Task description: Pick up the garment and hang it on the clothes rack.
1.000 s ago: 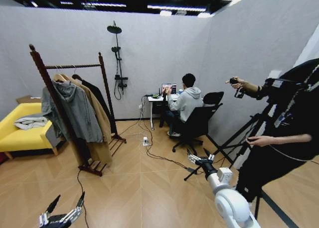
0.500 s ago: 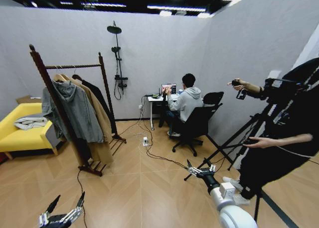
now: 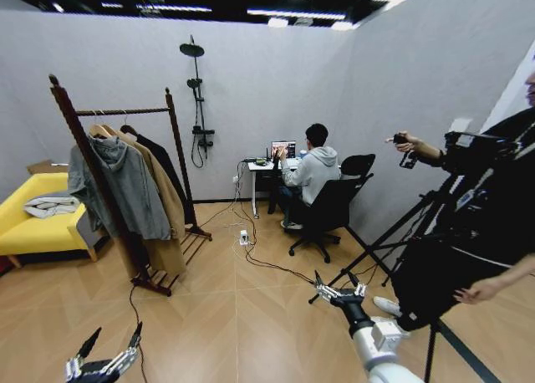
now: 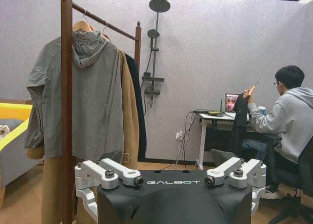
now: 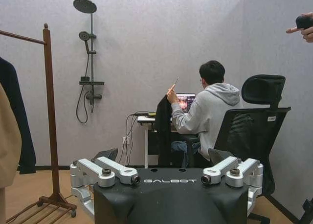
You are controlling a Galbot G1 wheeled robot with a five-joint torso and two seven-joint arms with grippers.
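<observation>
A: Garment (image 3: 164, 167) is on the clothes rack (image 3: 99, 178), black fabric hanging at the far end of the rail, behind the tan coat (image 3: 166, 201) and the grey hooded sweatshirt (image 3: 119, 186). All three are on hangers.

B: Order on the rail?

A: Sweatshirt nearest the camera, tan coat in the middle, black one at the back by the far post. From the left wrist the black edge shows just beside the tan coat, next to that post.

B: Left gripper (image 3: 107, 356)?

A: Low at the bottom left corner of the head view, over bare wood floor (image 3: 226, 316), well apart from the rack. Fingers spread, nothing between them. Its wrist camera faces the rack.

B: Right gripper (image 3: 336, 289)?

A: Out in front on the right side, arm reaching forward over the floor, near a tripod leg (image 3: 368, 257). Fingers spread too, empty. Its wrist camera sees the rack's far post, a strip of black fabric and a bit of tan at the frame edge.

B: Anything else near the rack?

A: Yellow sofa (image 3: 33, 220) behind it to the left, with light cloth (image 3: 50, 204) on the seat. Cable runs across the floor past the slatted foot shelf. Shower fixture (image 3: 197, 99) on the back wall.
</observation>
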